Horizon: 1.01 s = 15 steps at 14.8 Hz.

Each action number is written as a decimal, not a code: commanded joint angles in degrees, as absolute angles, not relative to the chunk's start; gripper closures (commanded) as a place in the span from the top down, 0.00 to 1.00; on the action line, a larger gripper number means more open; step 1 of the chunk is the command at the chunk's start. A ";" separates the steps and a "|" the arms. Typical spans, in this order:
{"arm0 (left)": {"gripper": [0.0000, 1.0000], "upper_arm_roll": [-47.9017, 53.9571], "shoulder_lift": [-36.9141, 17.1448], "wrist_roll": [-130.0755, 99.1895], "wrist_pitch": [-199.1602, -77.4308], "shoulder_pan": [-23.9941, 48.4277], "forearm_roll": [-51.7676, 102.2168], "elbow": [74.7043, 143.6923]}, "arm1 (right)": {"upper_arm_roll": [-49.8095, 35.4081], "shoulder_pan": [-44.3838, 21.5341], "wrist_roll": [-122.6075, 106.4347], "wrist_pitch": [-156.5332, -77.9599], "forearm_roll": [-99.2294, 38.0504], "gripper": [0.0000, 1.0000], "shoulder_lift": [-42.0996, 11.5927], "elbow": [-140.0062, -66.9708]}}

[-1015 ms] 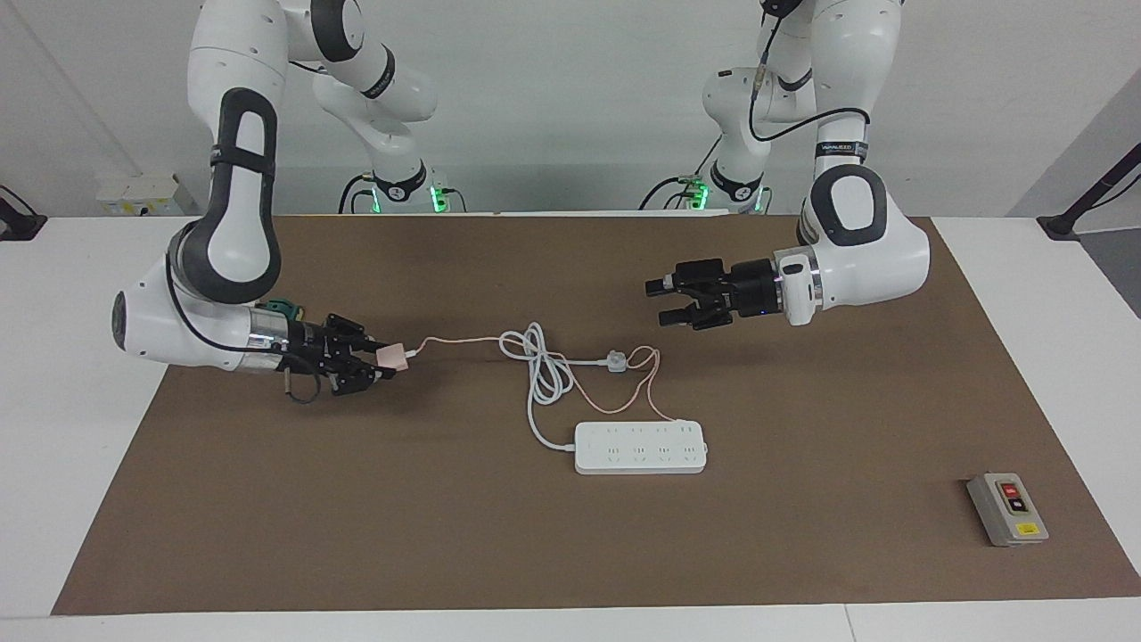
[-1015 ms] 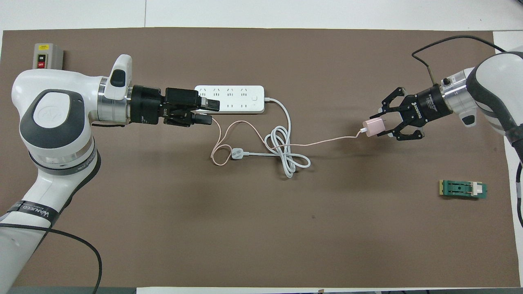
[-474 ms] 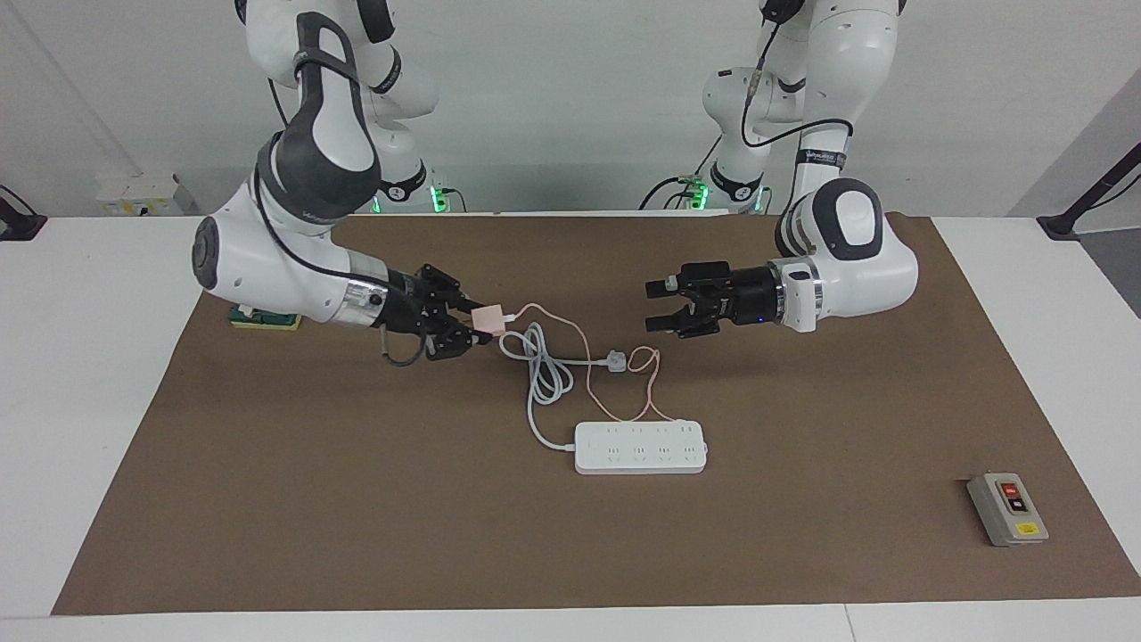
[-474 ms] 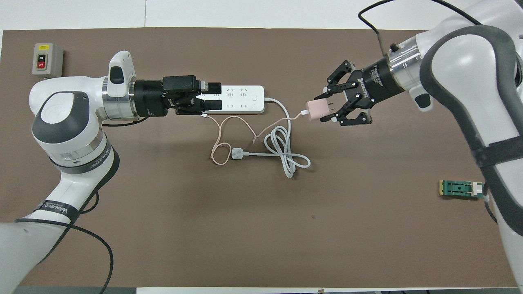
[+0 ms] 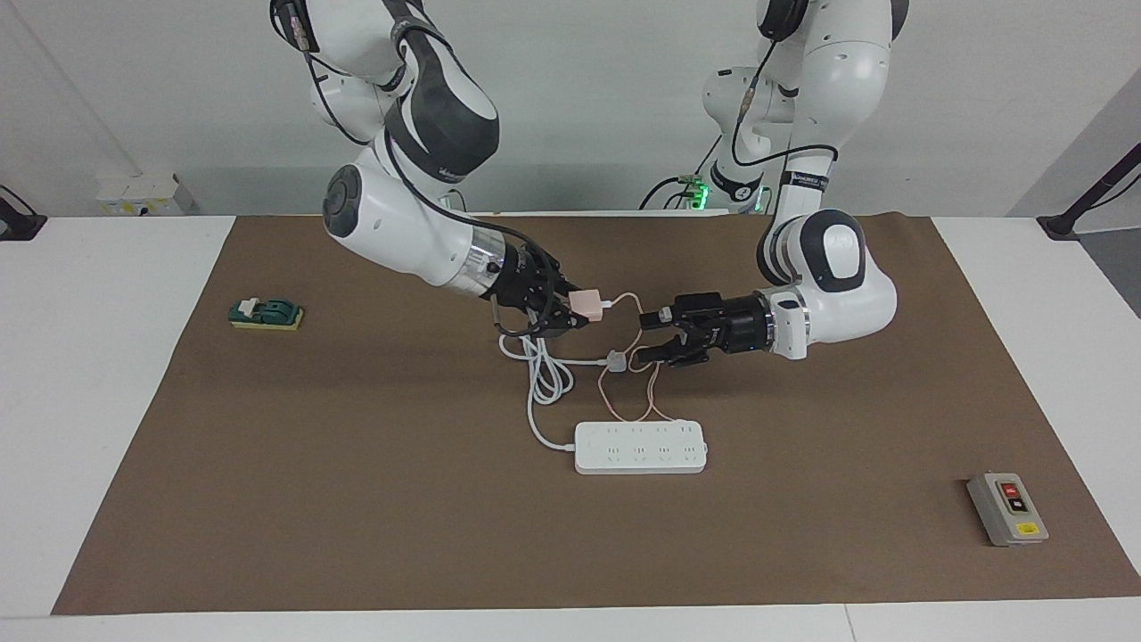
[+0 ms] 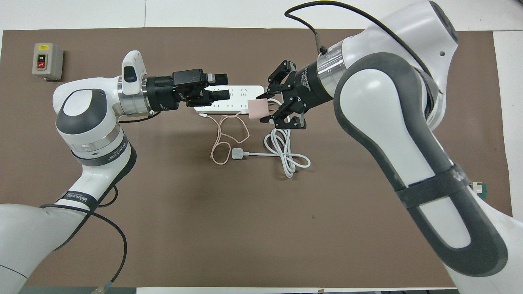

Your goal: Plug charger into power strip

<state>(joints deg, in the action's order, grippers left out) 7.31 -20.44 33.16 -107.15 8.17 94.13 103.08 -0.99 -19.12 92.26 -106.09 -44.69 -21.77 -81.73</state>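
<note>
High opposed views, shared table [image 5: 134,294]

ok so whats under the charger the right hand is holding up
The charger, shut in the right hand, hangs in the air over the power strip's coiled white cord on the brown mat. In the overhead view it covers part of the power strip.

Pale pink charger [image 5: 588,302] with pink cable [image 5: 624,392]; white power strip [image 5: 640,448], white cord [image 5: 541,379] and three-pin plug [image 5: 617,360]; brown mat [image 5: 357,499] on white counter [image 5: 89,357]; grey box [image 5: 1007,509], red and black buttons; black end effectors.
</note>
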 commanded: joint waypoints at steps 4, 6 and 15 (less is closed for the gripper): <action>1.00 7.56 -20.48 34.89 -103.36 11.60 96.77 102.83 | -0.70 -19.07 93.16 -105.73 -45.53 0.00 -22.41 -80.60; 1.00 8.08 -20.30 34.89 -102.48 11.60 96.77 103.36 | -0.70 -18.98 93.16 -105.73 -45.79 0.00 -22.41 -80.60; 1.00 8.17 -18.19 33.05 -100.37 10.46 96.59 108.45 | -0.70 -18.55 93.16 -105.82 -45.97 0.00 -22.50 -80.60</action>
